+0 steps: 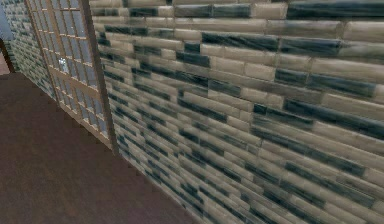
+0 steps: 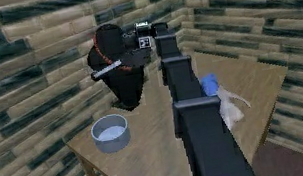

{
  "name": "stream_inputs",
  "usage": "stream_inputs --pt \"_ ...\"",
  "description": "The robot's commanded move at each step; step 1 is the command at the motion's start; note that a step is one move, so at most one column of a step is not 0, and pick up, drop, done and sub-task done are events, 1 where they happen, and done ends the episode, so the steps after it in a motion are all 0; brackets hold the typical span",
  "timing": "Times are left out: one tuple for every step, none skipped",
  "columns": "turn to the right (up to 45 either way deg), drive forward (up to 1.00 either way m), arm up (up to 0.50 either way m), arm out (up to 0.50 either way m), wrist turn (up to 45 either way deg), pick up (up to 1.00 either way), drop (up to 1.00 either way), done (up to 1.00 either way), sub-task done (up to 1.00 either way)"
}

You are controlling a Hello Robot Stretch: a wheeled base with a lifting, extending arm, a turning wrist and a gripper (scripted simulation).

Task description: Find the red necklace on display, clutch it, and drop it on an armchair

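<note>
On a wooden table (image 2: 159,150) in the arm side view stands a dark bust-shaped display (image 2: 127,85). A thin reddish band (image 2: 103,54), like a necklace, runs round its upper part. The arm (image 2: 193,120) rises from the bottom edge to the bust. Its gripper (image 2: 102,70) lies against the bust's upper right, at about the height of the band. I cannot tell whether the gripper holds anything, nor whether it touches the band.
A grey bowl (image 2: 110,133) sits at the table's near left. A blue object (image 2: 210,85) and a pale clear thing (image 2: 232,110) lie right of the arm. Brick walls enclose the table's corner. The forward view has a brick wall (image 1: 250,110), a glass-paned door (image 1: 75,70) and dark floor (image 1: 50,160).
</note>
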Motion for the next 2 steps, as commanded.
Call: stream_inputs --pt "0.0 0.0 0.02 0.0 0.0 0.0 0.0 0.0 0.0" --pt "0.0 0.0 0.0 0.0 -45.0 0.0 0.0 0.0 0.0"
